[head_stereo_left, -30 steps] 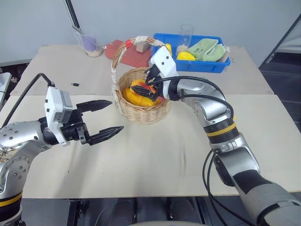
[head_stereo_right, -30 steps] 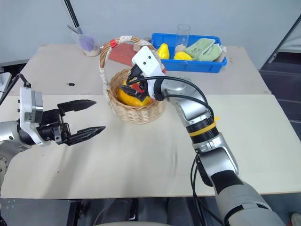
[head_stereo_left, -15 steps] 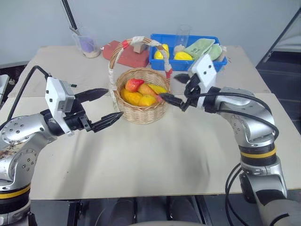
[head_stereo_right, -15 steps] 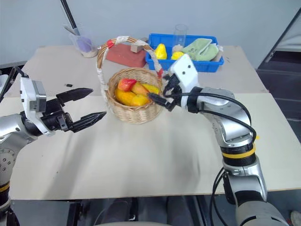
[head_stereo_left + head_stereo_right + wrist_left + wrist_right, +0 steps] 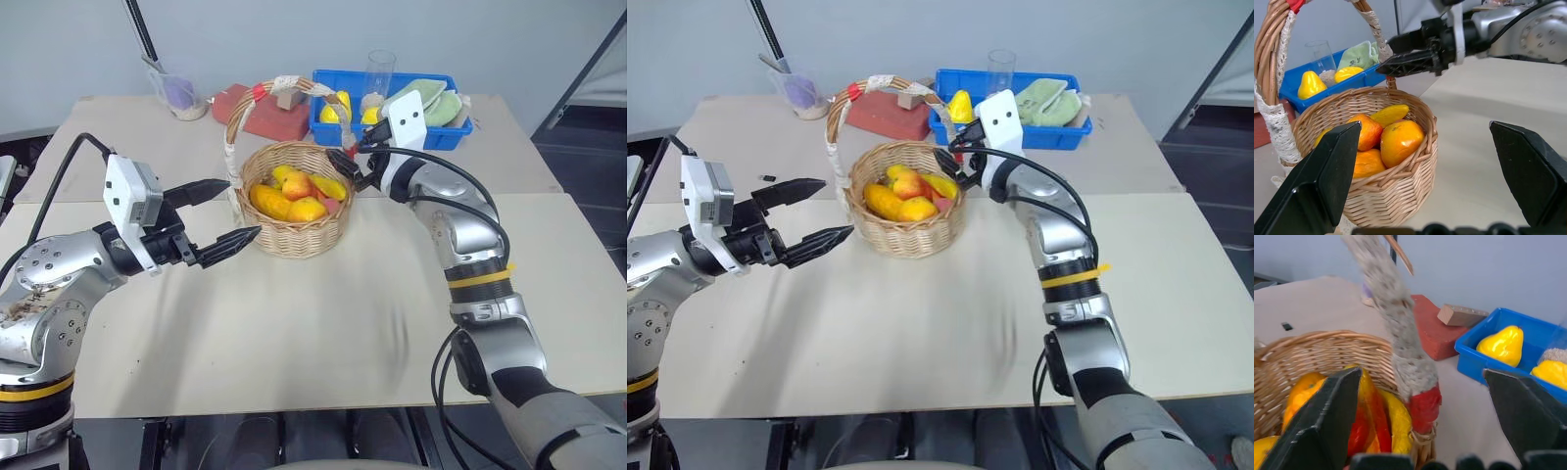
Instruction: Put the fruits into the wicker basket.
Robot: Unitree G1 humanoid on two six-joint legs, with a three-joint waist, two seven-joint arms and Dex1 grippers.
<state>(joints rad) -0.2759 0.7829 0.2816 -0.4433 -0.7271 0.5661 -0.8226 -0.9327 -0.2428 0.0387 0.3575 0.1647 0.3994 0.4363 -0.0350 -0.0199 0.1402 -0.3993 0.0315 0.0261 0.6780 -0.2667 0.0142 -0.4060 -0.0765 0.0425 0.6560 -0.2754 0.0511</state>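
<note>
Both end effectors are seen with black, pointed fingers spread apart and nothing held. Left end effector [image 5: 223, 214] is poised level just beside the round, tan, woven wicker basket [image 5: 294, 235], on its left. Right end effector [image 5: 351, 168] is placed at the basket's right rim, beside the foot of the tall arched handle [image 5: 1400, 347], which is wrapped in rough white and red bands. The fruits [image 5: 294, 194], smooth and red fading to yellow-orange, are piled inside the basket on the pale tabletop [image 5: 323, 323], between the two end effectors.
</note>
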